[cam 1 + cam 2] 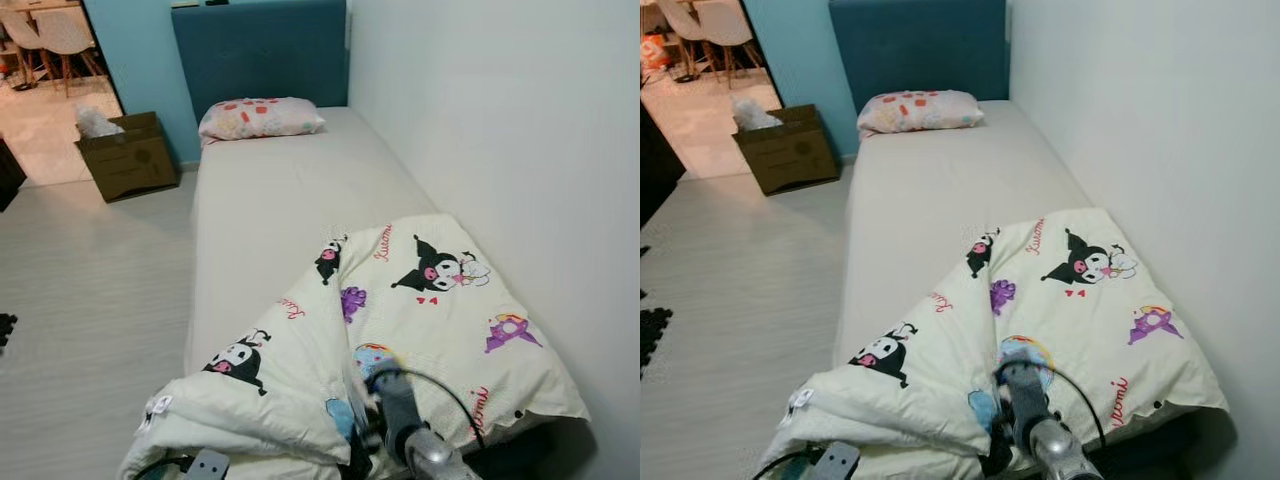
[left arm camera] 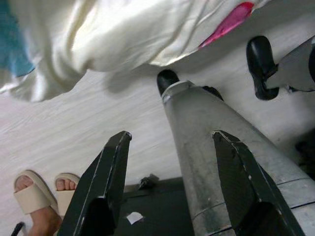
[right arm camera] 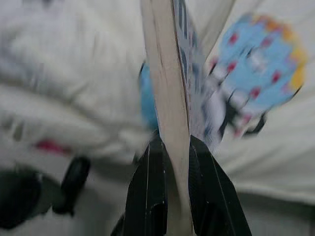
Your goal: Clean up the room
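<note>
A cream blanket (image 1: 420, 300) printed with cartoon figures lies bunched over the foot of the bed (image 1: 280, 210), and part of it spills off the near left corner. My right gripper (image 3: 170, 145) is shut on a thin, stiff, book-like object above the blanket (image 3: 170, 73); in the left eye view it sits at the blanket's near edge (image 1: 375, 385). A patterned pillow (image 1: 258, 118) rests at the head of the bed. My left gripper (image 2: 172, 135) hangs open low beside the bed, over the pale floor, holding nothing.
A white wall runs along the bed's right side, and a blue headboard (image 1: 260, 50) stands behind the pillow. An open cardboard box (image 1: 130, 155) stands on the floor at the far left. A person's sandalled feet (image 2: 37, 196) stand close by my leg (image 2: 211, 147).
</note>
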### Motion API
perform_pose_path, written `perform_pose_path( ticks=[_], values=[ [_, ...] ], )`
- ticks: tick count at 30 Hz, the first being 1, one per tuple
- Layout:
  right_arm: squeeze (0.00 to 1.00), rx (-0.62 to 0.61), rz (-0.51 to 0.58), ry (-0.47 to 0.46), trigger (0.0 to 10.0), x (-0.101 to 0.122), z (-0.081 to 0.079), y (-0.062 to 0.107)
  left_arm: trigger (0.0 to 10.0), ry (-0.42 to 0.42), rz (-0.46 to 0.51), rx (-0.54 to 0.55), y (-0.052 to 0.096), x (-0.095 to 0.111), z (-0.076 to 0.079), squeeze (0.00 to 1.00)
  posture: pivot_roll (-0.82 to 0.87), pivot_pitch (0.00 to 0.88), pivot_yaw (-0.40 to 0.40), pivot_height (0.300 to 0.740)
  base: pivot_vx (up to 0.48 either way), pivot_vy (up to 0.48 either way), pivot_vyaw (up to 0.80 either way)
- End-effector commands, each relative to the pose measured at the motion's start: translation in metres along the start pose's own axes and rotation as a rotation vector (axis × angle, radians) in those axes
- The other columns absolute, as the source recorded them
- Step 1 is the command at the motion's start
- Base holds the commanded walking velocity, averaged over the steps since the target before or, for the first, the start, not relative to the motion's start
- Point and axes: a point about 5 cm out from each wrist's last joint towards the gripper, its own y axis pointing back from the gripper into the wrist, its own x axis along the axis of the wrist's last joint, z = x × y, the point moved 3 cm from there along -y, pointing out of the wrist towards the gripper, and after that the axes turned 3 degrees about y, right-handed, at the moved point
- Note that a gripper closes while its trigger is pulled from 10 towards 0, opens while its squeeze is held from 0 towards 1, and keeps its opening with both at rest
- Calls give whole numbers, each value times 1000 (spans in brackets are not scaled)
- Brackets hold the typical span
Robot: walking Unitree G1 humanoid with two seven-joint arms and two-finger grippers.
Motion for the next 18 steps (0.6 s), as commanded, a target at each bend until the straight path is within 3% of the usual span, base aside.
perform_pose_path(
  ticks=[1,3,4,8,18],
  values=[
    [0,9,-139,-26,10000,-35,-8,6,10000,-4,-12,19,1,-1,-6,0,11,0,4,727,-281,285,0],
    [0,9,-199,-94,10000,-55,-16,12,10000,-1,-2,20,1,3,-5,0,17,0,7,727,-287,313,0],
    [0,9,-199,-94,10000,-55,-16,12,10000,-1,-2,20,1,3,-5,0,17,0,7,727,-289,315,0],
    [0,-23,-222,-247,10000,-68,-22,16,10000,-28,5,15,0,8,-3,0,16,0,22,727,-286,314,0],
    [0,-62,-186,-246,10000,-63,-13,16,10000,-44,2,15,-1,9,-2,0,-2,0,25,727,-286,314,0]
  ],
)
